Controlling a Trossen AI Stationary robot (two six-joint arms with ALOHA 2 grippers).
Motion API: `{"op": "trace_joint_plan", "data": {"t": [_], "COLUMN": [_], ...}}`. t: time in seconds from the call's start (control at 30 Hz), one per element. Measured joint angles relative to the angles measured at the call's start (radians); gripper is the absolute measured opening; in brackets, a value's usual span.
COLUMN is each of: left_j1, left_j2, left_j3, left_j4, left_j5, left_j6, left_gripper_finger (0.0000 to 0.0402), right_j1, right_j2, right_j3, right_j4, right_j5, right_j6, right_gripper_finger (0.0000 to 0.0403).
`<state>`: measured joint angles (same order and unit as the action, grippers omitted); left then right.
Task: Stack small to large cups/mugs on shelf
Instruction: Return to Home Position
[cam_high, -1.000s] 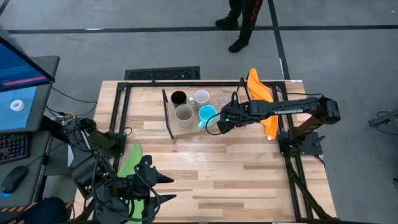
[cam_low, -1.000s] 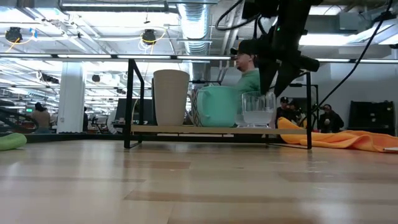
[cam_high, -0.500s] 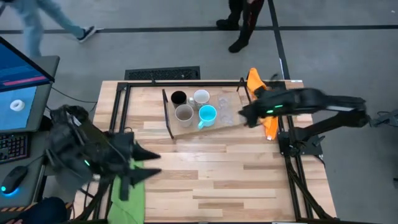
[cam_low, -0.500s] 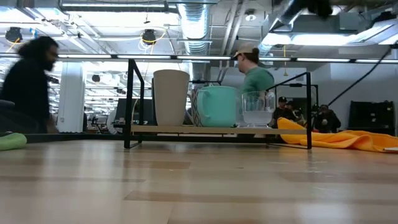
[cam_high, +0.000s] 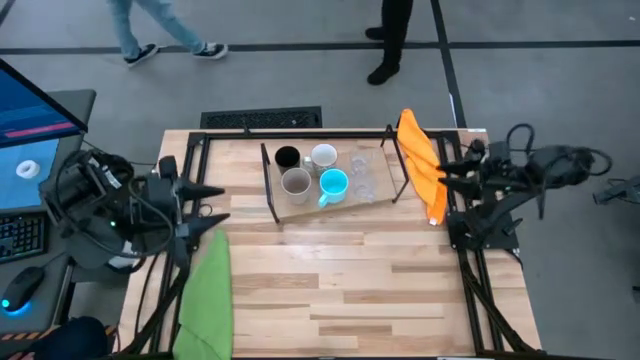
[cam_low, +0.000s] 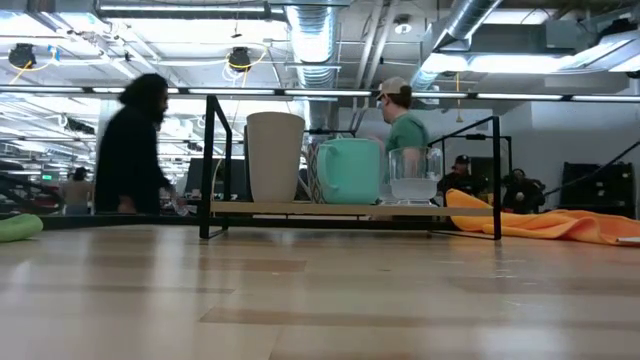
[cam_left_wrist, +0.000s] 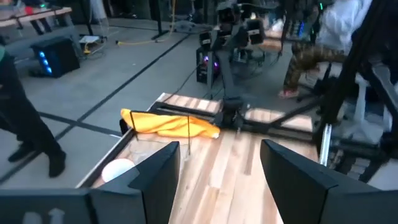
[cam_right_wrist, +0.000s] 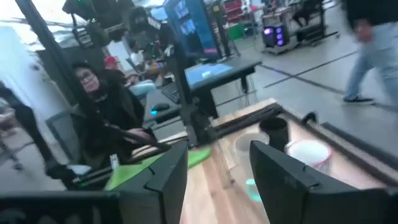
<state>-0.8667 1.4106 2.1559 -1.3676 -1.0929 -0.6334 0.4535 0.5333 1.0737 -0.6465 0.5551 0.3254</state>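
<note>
High view: orange cloth beside shelf; left fingers, right fingers released at table's sides

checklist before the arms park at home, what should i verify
1. Cups on shelf: ok; black cup, white mug, grey-beige cup, blue mug, two clear glasses all on it.
2. Left hand empty, open: ok.
3. Right hand empty, open: ok.
4. Both hands clear of shelf: ok, at the table's side edges.
5. Small-to-large order: cannot tell.
</note>
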Motion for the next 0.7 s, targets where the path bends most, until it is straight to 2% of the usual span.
{"op": "trace_joint_plan", "data": {"t": [0.13,0.23,0.3,0.33,0.4,0.5,0.53,0.57,0.6,0.7], "left_j1": [-0.025,-0.045,-0.086,-0.117,-0.182,-0.246,-0.241,-0.223,-0.196,-0.098], "left_j2": [-0.006,-0.032,-0.076,-0.105,-0.139,-0.150,-0.145,-0.139,-0.135,-0.144], "left_j3": [-0.001,-0.002,0.004,0.005,-0.009,-0.068,-0.094,-0.126,-0.157,-0.310], "left_j4": [-0.028,-0.028,0.075,0.184,0.472,0.838,0.886,0.917,0.922,0.915], "left_j5": [0.012,0.032,0.055,0.080,0.239,0.727,0.873,0.973,1.037,1.066], "left_j6": [0.033,0.021,0.025,0.079,0.318,0.711,0.796,0.849,0.866,0.842], "left_gripper_finger": [0.0215,0.0215,0.0215,0.0215,0.0215,0.0215,0.0215,0.0215,0.0215,0.0215], "right_j1": [0.069,0.096,0.112,0.118,0.126,0.130,0.130,0.129,0.129,0.129], "right_j2": [-0.125,-0.214,-0.264,-0.287,-0.330,-0.379,-0.391,-0.402,-0.414,-0.456], "right_j3": [-0.227,-0.359,-0.421,-0.444,-0.474,-0.491,-0.495,-0.499,-0.502,-0.514], "right_j4": [0.124,0.228,0.277,0.287,0.304,0.323,0.332,0.343,0.353,0.357], "right_j5": [0.084,0.100,0.104,0.101,0.101,0.099,0.088,0.070,0.051,0.025], "right_j6": [0.012,0.026,0.038,0.040,0.040,0.025,0.014,0.000,-0.014,-0.037], "right_gripper_finger": [0.0192,0.0192,0.0192,0.0192,0.0192,0.0193,0.0194,0.0194,0.0194,0.0192]}}
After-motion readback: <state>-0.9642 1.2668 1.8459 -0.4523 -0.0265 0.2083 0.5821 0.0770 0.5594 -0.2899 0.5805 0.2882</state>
